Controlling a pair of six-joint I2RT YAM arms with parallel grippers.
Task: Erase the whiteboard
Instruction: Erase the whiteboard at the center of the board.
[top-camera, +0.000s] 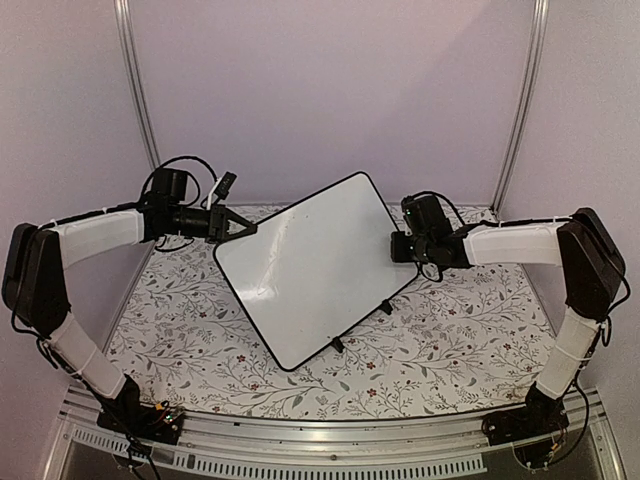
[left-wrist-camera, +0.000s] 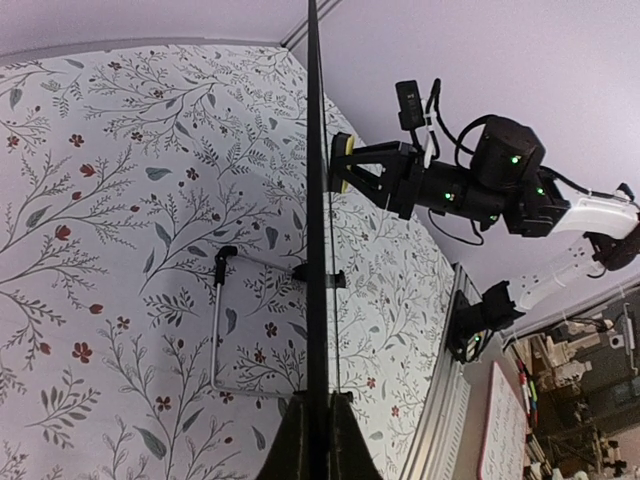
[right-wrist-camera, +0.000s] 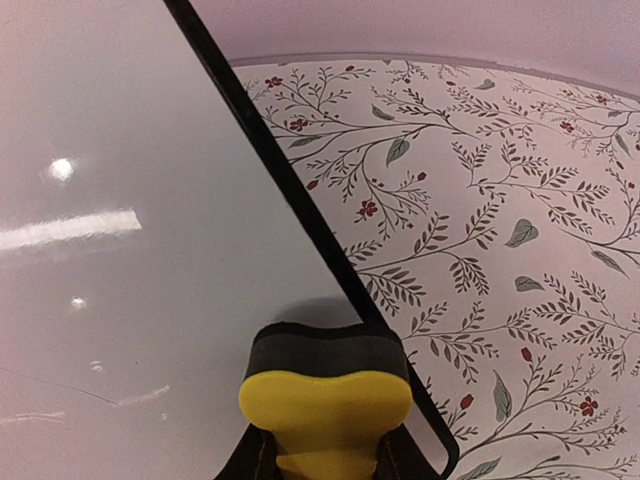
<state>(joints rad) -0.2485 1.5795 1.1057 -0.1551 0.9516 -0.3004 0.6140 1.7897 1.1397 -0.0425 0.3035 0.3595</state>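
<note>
The whiteboard (top-camera: 315, 265) stands tilted over the floral table, its face blank white with a thin black frame and small black feet (top-camera: 338, 345). My left gripper (top-camera: 240, 228) is shut on the board's upper-left edge. In the left wrist view the board (left-wrist-camera: 317, 200) shows edge-on, clamped between the dark fingers (left-wrist-camera: 290, 445). My right gripper (top-camera: 397, 247) is shut on a yellow eraser (right-wrist-camera: 325, 395) with a black felt pad. The felt rests against the board face (right-wrist-camera: 130, 250) close to its rounded corner. The eraser (left-wrist-camera: 343, 163) also shows from the left wrist.
A floral cloth (top-camera: 450, 330) covers the table. The board's wire stand (left-wrist-camera: 215, 330) hangs behind it. An aluminium rail (top-camera: 330, 425) runs along the near edge, and metal posts (top-camera: 135, 80) rise at the back corners. Beyond the table lies a cluttered bench (left-wrist-camera: 570, 380).
</note>
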